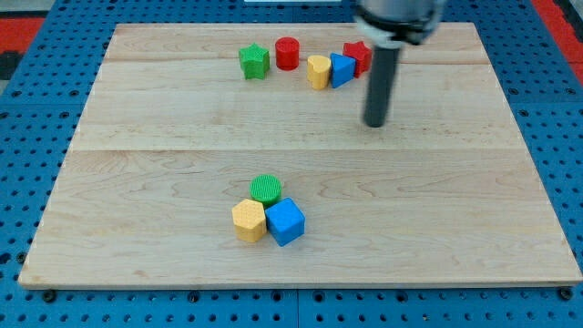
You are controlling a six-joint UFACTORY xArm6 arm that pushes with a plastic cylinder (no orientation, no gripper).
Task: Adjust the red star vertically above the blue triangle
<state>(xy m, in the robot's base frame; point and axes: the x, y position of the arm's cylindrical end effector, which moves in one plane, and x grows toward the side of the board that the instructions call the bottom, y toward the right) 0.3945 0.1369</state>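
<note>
The pale wooden tabletop (164, 173) fills most of the view, lying on a blue perforated base (27, 182) that shows around its edges. Over its upper right stands the arm's dark rod (381, 87), the biggest thing on the scene after the board, and my tip (375, 123) rests on the wood at about four o'clock from the top cluster, near it but not touching any block. There is no claw on this arm to be apart or together, only that plain rod. Down near the bottom centre three blocks huddle in contact: a blue cube (286, 221), a yellow hexagonal block (249, 220) to its nine o'clock, and a green cylinder (266, 189) sitting at twelve o'clock above the pair. Along the top, the blue triangle (342, 69) presses against a yellow block (318, 71) at its nine o'clock, while the red star (356, 55) sits touching the triangle at roughly one o'clock, just left of the rod. Further toward nine o'clock stand a red cylinder (287, 53) and a green star (254, 62), slightly apart.
</note>
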